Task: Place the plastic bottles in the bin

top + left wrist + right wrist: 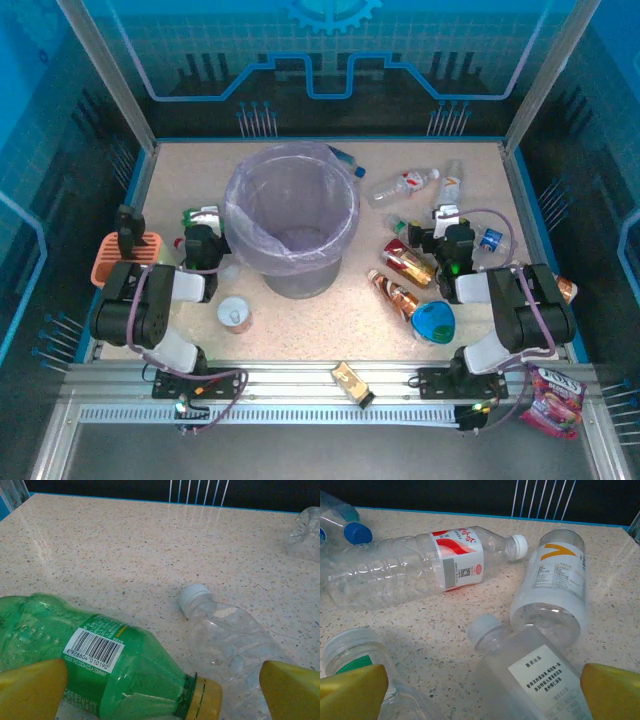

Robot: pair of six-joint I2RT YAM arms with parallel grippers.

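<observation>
The left pincer [161, 694] stands fully released and grasps nothing. A green bottle [100, 662] lies on its side between the two yellow fingers [30, 690], with a clear bottle [230, 640] just beside it. I cannot tell if the fingers touch the green one.

The right pincer [482, 692] is also spread wide and empty. It hangs over a group of clear bottles: one with a red label [410, 565], one with a white label [555, 580] and one nearer with a printed label [530, 680].

The task seems to be at its beginning. From above, the bin [292, 278] stands in the middle of the table [300, 335], and I see no bottle inside it. All bottles lie on the table: most to the right of the bin, among them two brown bottles [408, 262], and a few to its left. So every bottle is left to do.
</observation>
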